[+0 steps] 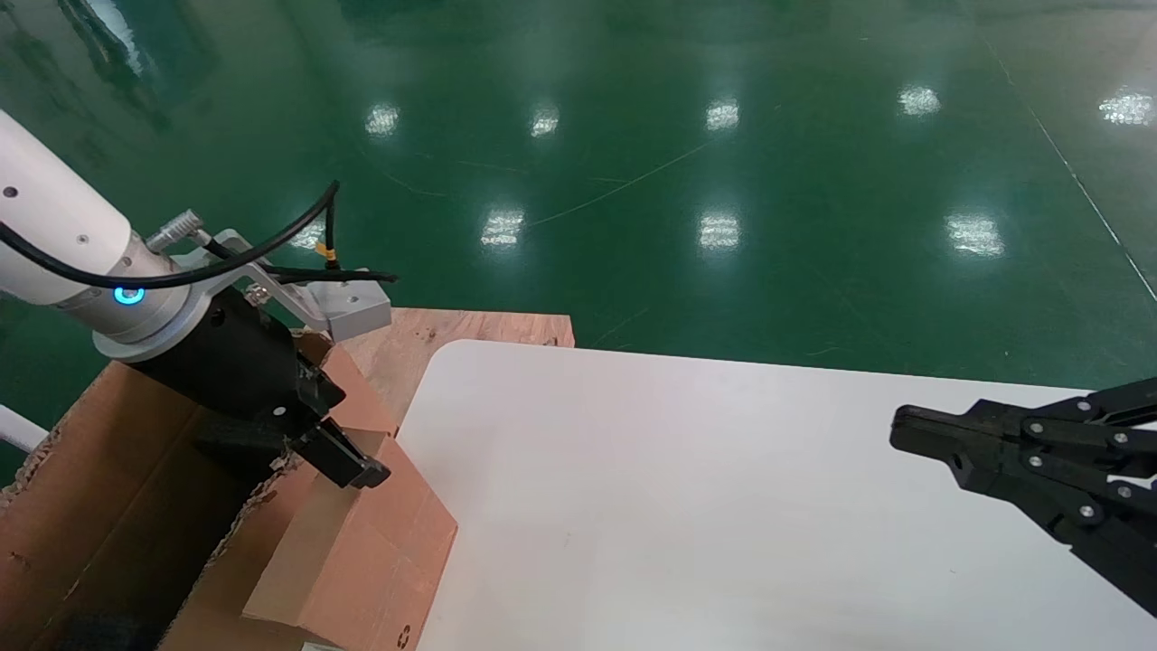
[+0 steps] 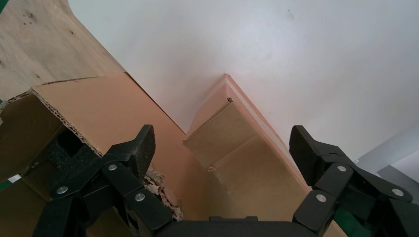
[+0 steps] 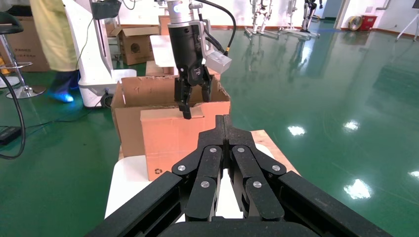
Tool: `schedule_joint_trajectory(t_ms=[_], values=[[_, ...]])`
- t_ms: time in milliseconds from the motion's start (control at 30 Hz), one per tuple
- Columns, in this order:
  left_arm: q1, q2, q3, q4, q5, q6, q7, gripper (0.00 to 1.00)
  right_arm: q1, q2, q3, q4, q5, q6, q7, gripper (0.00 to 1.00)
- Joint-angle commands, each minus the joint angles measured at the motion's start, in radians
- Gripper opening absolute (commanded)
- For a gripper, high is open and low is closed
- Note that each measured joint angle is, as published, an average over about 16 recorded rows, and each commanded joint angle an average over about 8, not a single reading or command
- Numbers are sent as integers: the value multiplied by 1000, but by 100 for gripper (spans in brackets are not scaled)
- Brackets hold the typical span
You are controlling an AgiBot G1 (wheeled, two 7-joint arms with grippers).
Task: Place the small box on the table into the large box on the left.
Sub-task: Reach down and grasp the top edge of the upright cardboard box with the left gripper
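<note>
The small box (image 1: 362, 551), pinkish-brown with a black mark near a lower corner, stands at the left edge of the white table (image 1: 723, 497), against the large box (image 1: 108, 488). The large box is a ragged brown carton with a dark inside. My left gripper (image 1: 325, 452) is open and empty just above the small box's top, with its fingers apart on either side of the box top. In the left wrist view the small box (image 2: 247, 158) lies between the open fingers (image 2: 143, 148). My right gripper (image 1: 904, 429) is shut and empty over the table's right side.
A bare plywood board (image 1: 452, 330) lies behind the table's left corner, beside the large box. Shiny green floor surrounds the table. In the right wrist view, a person's legs, a white machine base (image 3: 94, 49) and other cartons (image 3: 136, 44) stand beyond the large box (image 3: 143, 94).
</note>
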Motion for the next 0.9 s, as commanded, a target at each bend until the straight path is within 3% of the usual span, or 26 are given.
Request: schedule_joint_trajectory(t_ms=[33,900], values=[[-9,1,13,0,-6,-2,1,100,0,0,0,0,0,0,0,0],[-56,16,153,3,-82,-9,14,100,0,0,-1,0,0,0,0,0]])
